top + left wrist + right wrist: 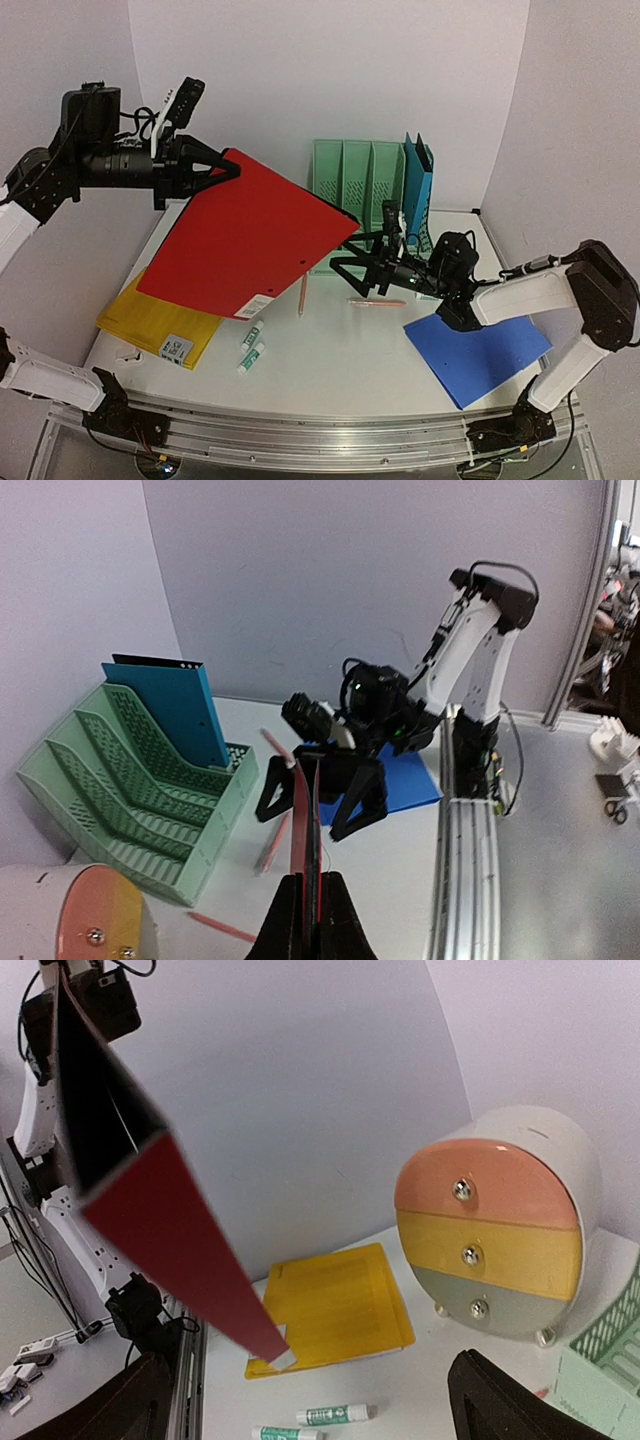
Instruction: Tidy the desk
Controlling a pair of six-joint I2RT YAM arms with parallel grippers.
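A flat red plastic folder (250,235) is clamped at its upper corner by the left hand (232,168), tilted above the large white flat desk (330,350). The right hand (345,268) is held wide apart at the folder's 3 o'clock.

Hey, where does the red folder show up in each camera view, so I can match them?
Top external: red folder centre-left, held aloft, left pincer shut on its upper corner.
Left wrist: red folder edge-on, a thin strip rising from bottom centre.
Right wrist: red folder a slanting band from upper left to lower centre.
Shared landmark: mint-green file rack, in all three.
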